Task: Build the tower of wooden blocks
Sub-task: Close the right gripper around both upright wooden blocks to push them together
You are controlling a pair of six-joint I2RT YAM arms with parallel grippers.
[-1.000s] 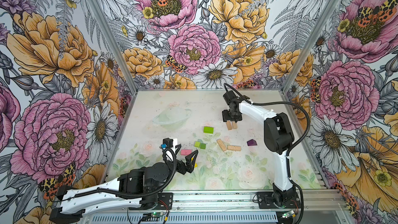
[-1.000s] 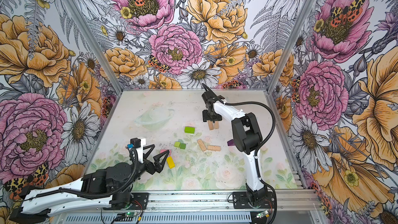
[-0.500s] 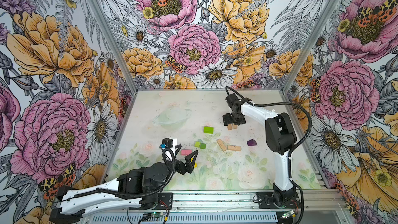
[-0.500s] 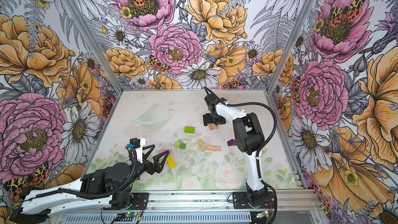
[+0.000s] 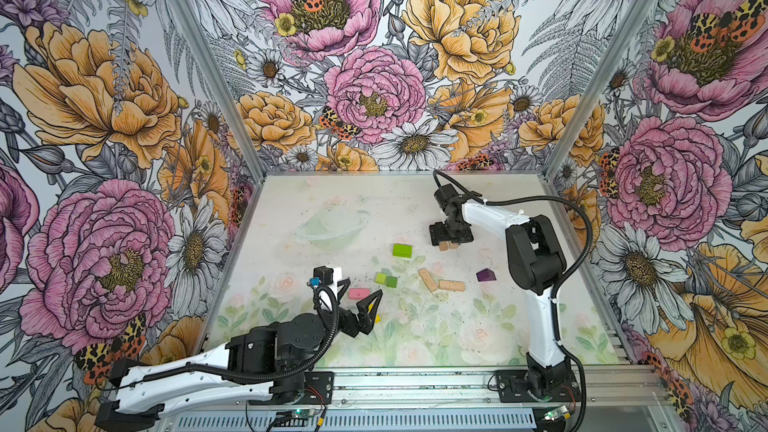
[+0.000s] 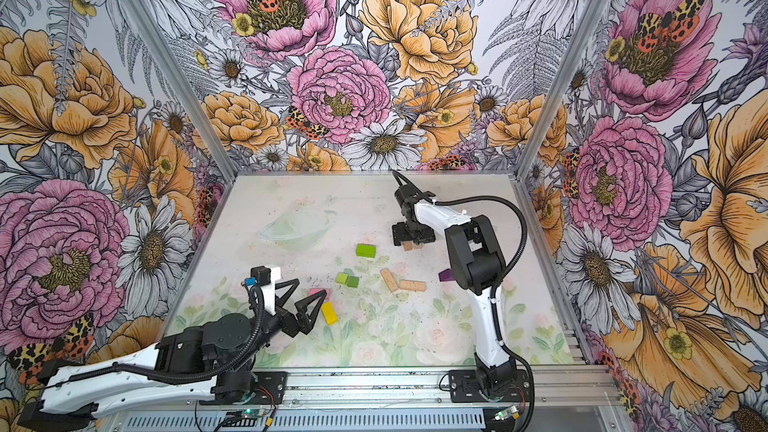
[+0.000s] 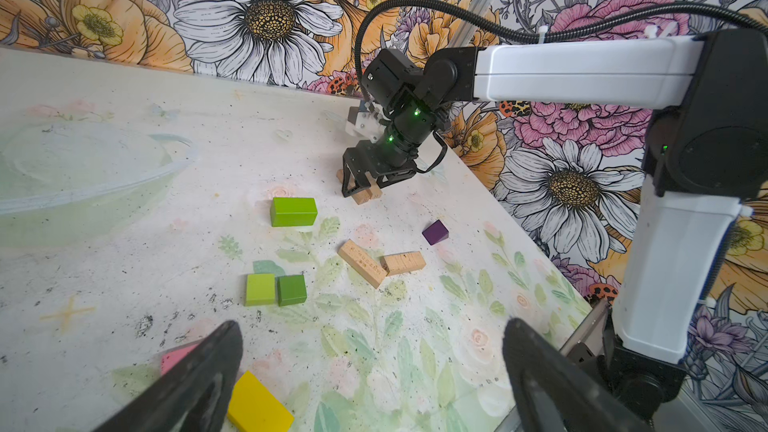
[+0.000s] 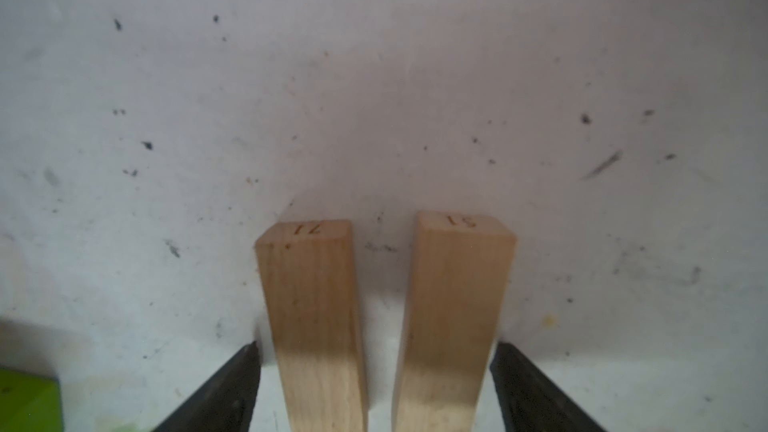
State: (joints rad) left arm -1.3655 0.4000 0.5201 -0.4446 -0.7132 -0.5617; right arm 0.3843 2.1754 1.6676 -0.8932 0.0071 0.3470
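Two tan oblongs [image 8: 311,326] lie side by side with a narrow gap, far right of the middle [image 5: 449,245]. My right gripper [image 8: 376,367] points down over them, open, one finger outside each oblong [image 5: 449,243]. Two more tan oblongs [image 5: 439,283] lie end to corner nearer the front. A lime brick [image 5: 402,250], two green cubes [image 5: 386,279] and a purple peaked piece [image 5: 485,274] are scattered around. My left gripper [image 6: 309,288] hovers open and empty at the front left, over a pink oblong [image 7: 176,357] and a yellow oblong [image 6: 329,312].
A clear shallow bowl [image 5: 330,228] sits at the far left of the table. Flowered walls close the table on three sides and a metal rail [image 5: 415,384] runs along the front. The right arm's elbow [image 5: 536,255] stands near the purple piece.
The right gripper's jaws have widened around the two tan oblongs and the gripper has shifted slightly toward the front. The left arm has not moved.
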